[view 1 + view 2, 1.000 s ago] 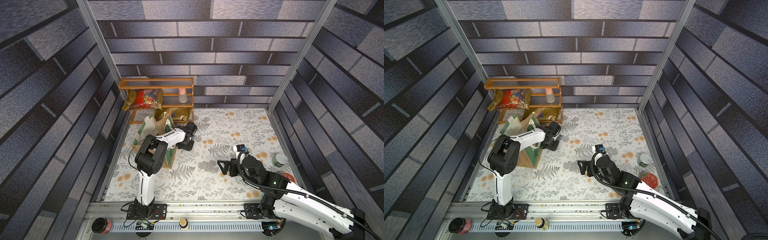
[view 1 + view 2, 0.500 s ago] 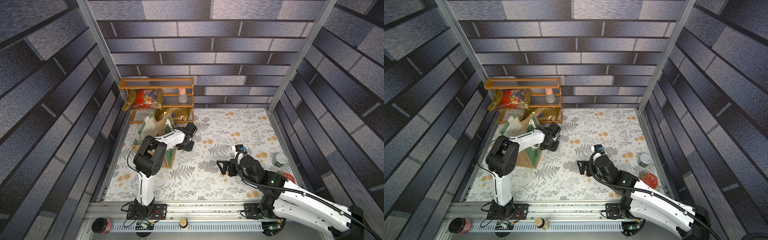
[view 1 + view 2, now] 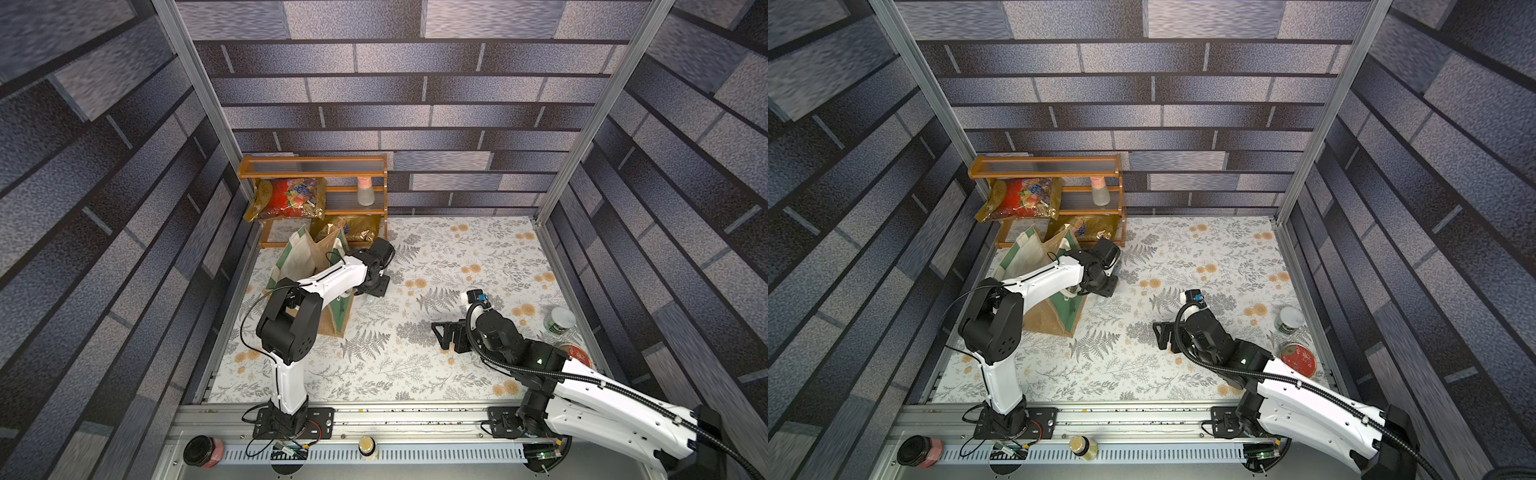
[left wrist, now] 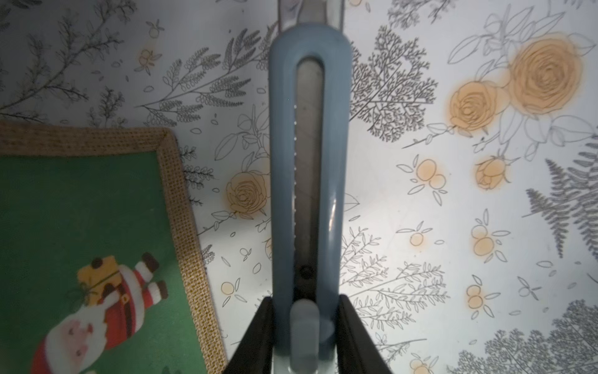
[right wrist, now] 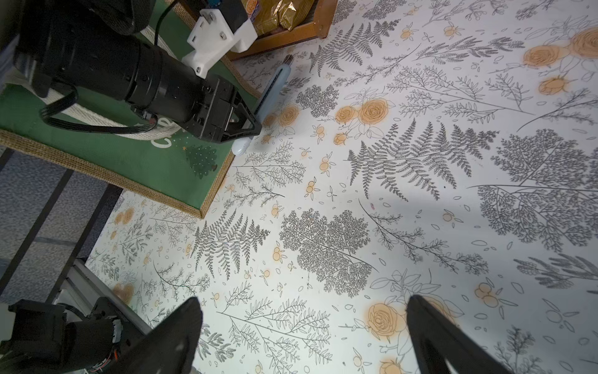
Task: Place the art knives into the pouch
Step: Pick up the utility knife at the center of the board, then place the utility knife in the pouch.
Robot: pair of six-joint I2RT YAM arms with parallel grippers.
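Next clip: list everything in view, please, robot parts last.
shelf: one, wooden, back left corner
foil snack bags: two, red-gold middle tier, gold bottom tier
bottle: one, clear, pink cap, middle tier
pouch: one, burlap, green panel, before shelf
art knife: one, blue, gripped beside pouch
can: one, white lid, right edge
tin: one, red, right edge
jars: two, dark and tan, front rail
tablecloth: one, white floral
left end effector: one, black, shut on art knife
right end effector: one, black, open, empty
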